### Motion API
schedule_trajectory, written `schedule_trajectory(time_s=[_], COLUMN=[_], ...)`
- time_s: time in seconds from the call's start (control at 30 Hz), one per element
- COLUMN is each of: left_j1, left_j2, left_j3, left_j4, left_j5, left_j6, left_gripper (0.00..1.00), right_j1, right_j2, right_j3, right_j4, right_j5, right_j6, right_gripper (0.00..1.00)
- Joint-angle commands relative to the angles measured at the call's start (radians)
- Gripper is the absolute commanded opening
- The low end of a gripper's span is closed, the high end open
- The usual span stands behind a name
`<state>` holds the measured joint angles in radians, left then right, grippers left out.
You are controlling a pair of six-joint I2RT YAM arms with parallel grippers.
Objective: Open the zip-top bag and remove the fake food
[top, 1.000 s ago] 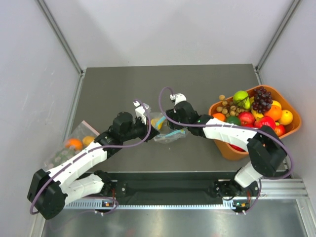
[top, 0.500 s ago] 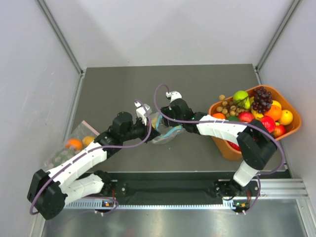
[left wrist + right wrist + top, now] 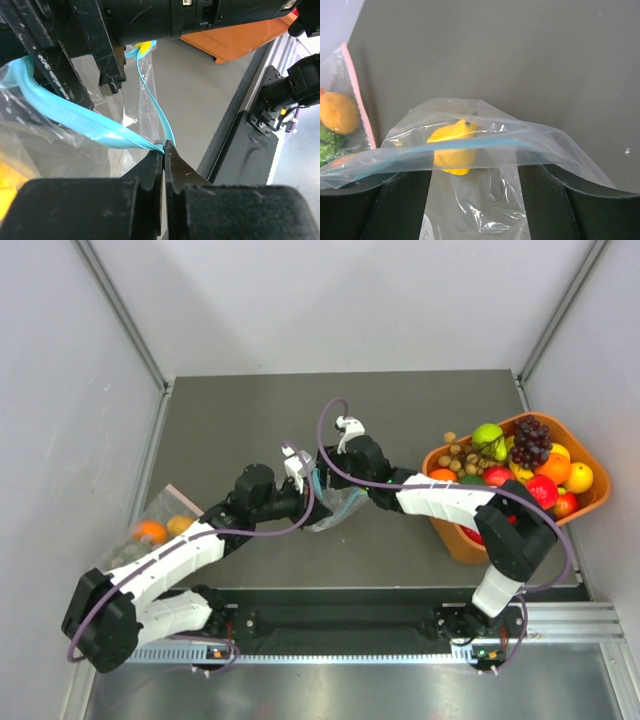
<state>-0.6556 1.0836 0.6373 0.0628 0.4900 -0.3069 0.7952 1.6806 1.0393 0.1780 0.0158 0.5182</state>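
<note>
step: spreading zip-top bag (image 3: 335, 510) mouth
L gripper (image 3: 164, 150): clamped on zip strip (image 3: 90, 122)
R gripper (image 3: 475, 190): jaws wide
next: grab lemon (image 3: 452, 150) inside

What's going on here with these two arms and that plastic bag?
The robot is working on opening a zip-top bag. The left gripper is shut on its teal zip strip, and the right gripper stands open at the bag's mouth. A yellow lemon sits inside, not yet taken out.

Left claw (image 3: 164, 147) pinched tight; right claw (image 3: 475, 190) spread wide; arms angled inward.
</note>
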Motion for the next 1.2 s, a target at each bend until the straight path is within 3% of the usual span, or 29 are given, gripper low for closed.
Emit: schedule_trajectory(time_s=[0.0,0.03,0.07,0.2,0.43,0.63,0.7,0.87,1.17], left_j1=[0.001,-0.001,0.001,0.001,0.005,0.054,0.117,0.286,0.294], left_j2=[-0.008,-0.017,-0.031,-0.157,-0.310,-0.281,-0.245,-0.131,0.012], left_j3=[-0.001,-0.001,-0.001,-0.045,-0.114,-0.159,-0.183,-0.252,-0.297], left_j4=[0.094,0.083,0.065,0.036,-0.017,-0.037,-0.032,0.122,0.364], left_j5=[0.001,-0.023,-0.087,-0.267,-0.480,-0.804,-0.841,-0.688,-0.547], left_j6=[0.015,0.020,0.031,0.037,0.012,-0.113,-0.176,-0.248,-0.253], left_gripper=[0.12,0.23,0.45,0.73,0.79,0.79,0.80,0.80,0.79], right_j1=[-0.007,-0.008,-0.008,-0.008,-0.010,-0.011,-0.011,-0.016,-0.010], right_j2=[0.011,0.010,0.005,-0.007,-0.018,-0.048,-0.055,-0.078,-0.064], right_j3=[-0.015,-0.018,-0.027,-0.042,-0.041,-0.059,-0.065,-0.076,-0.074], right_j4=[0.094,0.092,0.091,0.083,0.068,0.055,0.051,0.044,0.055], right_j5=[-0.036,-0.030,-0.027,-0.022,0.007,0.012,0.010,0.000,-0.056], right_j6=[0.036,0.036,0.034,0.026,0.017,0.008,0.005,0.002,0.016], right_gripper=[0.66,0.66,0.66,0.66,0.66,0.66,0.66,0.66,0.66])
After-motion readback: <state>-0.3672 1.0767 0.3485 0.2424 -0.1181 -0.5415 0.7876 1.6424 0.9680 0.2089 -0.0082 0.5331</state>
